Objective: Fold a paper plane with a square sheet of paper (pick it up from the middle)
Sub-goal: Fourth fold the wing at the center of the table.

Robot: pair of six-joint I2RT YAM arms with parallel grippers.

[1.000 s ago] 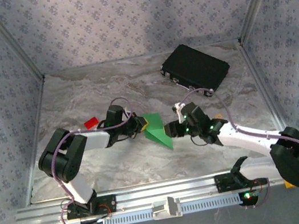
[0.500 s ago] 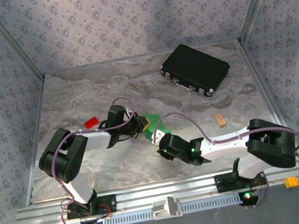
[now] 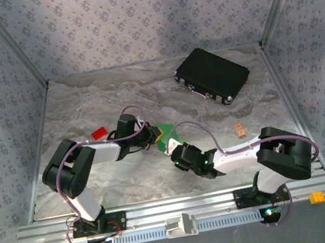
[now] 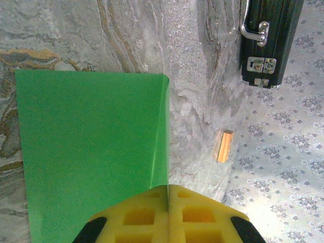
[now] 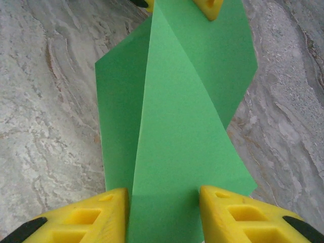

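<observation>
The square sheet of paper (image 3: 168,133) is bright green and creased, held up off the marble table at mid-table. My left gripper (image 3: 157,137) is shut on its left edge; in the left wrist view the yellow pads (image 4: 152,212) pinch the paper (image 4: 91,142) at its crease. My right gripper (image 3: 175,151) sits at the paper's near end. In the right wrist view its jaws stand apart, open, with a folded flap of the paper (image 5: 177,126) running between the right gripper (image 5: 163,202) fingers. The left gripper's yellow fingertips (image 5: 210,6) show at the paper's far end.
A black case (image 3: 212,75) lies at the back right, also seen in the left wrist view (image 4: 268,35). A small red block (image 3: 98,133) sits left of the left gripper. A small wooden block (image 3: 239,129) lies right of the paper. Patterned walls enclose three sides.
The right arm has swung left from the paper's right side to its near end, and its jaws have narrowed around the flap. The left gripper has kept its grip and place.
</observation>
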